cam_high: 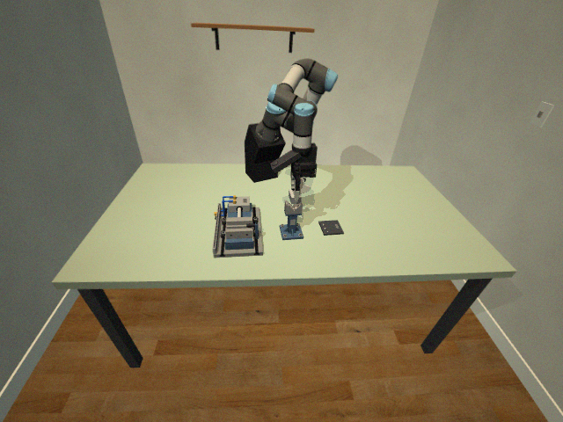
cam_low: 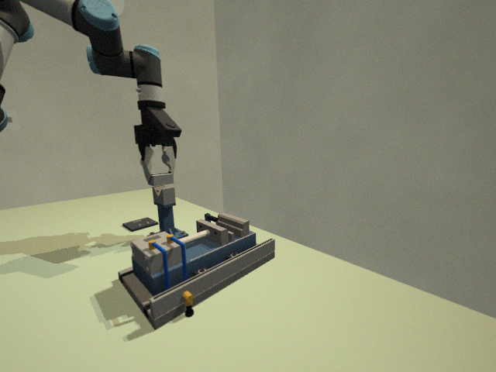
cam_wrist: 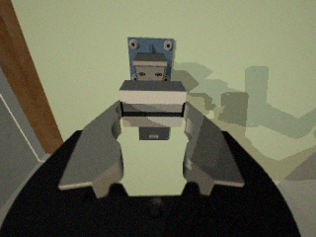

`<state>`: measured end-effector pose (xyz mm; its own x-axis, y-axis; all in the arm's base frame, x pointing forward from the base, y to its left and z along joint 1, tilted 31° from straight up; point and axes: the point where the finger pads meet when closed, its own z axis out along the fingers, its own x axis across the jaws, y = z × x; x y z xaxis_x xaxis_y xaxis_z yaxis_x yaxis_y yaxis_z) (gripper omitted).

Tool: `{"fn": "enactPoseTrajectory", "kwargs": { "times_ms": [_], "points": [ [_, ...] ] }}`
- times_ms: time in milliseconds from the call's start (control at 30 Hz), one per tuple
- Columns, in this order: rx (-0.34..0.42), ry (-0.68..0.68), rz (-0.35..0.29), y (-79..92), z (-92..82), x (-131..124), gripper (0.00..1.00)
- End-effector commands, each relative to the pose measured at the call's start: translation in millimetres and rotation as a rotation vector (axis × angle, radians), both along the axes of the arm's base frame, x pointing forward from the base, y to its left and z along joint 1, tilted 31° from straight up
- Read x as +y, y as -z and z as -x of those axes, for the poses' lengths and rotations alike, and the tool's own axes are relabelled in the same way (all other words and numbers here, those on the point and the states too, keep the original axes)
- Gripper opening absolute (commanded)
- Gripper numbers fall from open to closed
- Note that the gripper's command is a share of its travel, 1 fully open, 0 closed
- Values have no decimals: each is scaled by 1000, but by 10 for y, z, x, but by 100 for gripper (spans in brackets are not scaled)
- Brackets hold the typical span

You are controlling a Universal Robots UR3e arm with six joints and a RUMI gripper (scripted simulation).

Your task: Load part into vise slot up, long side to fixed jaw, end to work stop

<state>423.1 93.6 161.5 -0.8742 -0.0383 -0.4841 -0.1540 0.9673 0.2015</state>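
In the top view, the jaws were partway open and shut on the part, which they held over the V-block. That block topped a blue stand on the pale green desk. The vise stood to the left in the picture, well apart from the part, and the dark infeed plate lay to the right, without the part on it.

In the exterior view, the part sat crosswise at the fingertips, just above the V-block, with a narrow pale strip showing between the two. The vise was open in the foreground, its pale rod running from the air cylinder to the moving side, and two blue hoses curved down from the cylinder.

In the wrist view, the two fingers gripped the part by opposite ends. A dark groove ran across the part from one finger to the other. The V-block showed beyond it, with the stand's bolted base behind.
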Motion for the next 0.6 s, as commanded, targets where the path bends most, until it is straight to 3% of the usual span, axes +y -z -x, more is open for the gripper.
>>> {"fn": "enactPoseTrajectory", "kwargs": {
  "times_ms": [0,567],
  "points": [
    [-3,8,15,-10,-4,0,0],
    [-5,16,29,-13,-5,1,0]
  ]
}}
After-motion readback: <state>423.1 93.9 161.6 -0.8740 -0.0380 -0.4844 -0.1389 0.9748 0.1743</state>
